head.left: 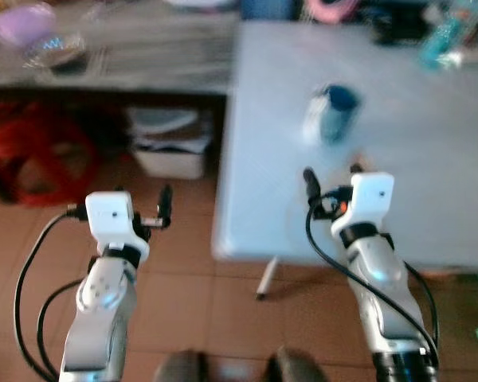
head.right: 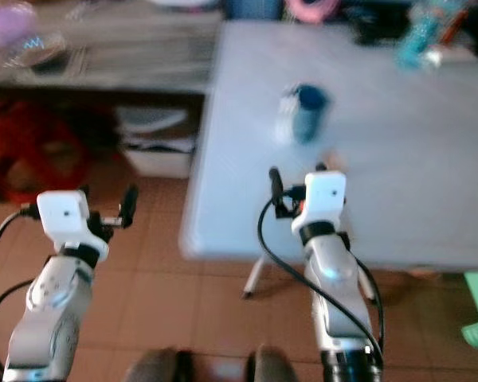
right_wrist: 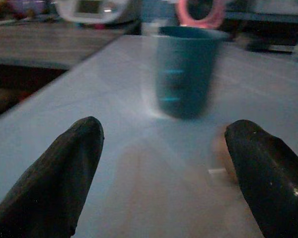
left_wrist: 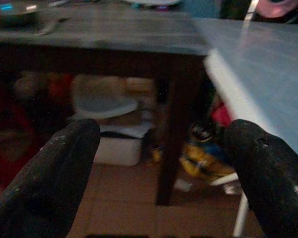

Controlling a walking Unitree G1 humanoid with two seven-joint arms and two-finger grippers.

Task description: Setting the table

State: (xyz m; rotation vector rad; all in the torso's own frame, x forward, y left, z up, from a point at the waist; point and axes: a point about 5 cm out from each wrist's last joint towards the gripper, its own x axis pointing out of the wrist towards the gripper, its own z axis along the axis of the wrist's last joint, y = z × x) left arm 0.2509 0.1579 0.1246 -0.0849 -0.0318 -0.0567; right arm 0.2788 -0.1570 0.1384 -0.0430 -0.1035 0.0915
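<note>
Blue cup (right_wrist: pixel 186 72) on pale grey-blue table (head.left: pixel 430 183). Black fingers (right_wrist: pixel 64 183) on both grippers, white wrist housings, silver arms. Floor (head.left: pixel 191 302) reddish-brown tile. Far left, dark grey wooden bench (head.left: pixel 143 56) with purple item (head.left: pixel 20 22); red stool (head.left: pixel 32 151) and white box (head.left: pixel 171 151) below. Pink ring (right_wrist: pixel 201 12) far side.

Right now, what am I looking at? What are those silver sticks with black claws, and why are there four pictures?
Those silver sticks are a robot's two arms. Two pictures come from cameras in its head, looking down; they are blurry. The other two come from cameras on its wrists, looking out between the black fingers. The right gripper is above a pale table, open and holding nothing, and faces a blue cup standing there. The left gripper hangs over the tiled floor beside the table, open too and empty. Behind it is a darker wooden table with boxes underneath.
</note>
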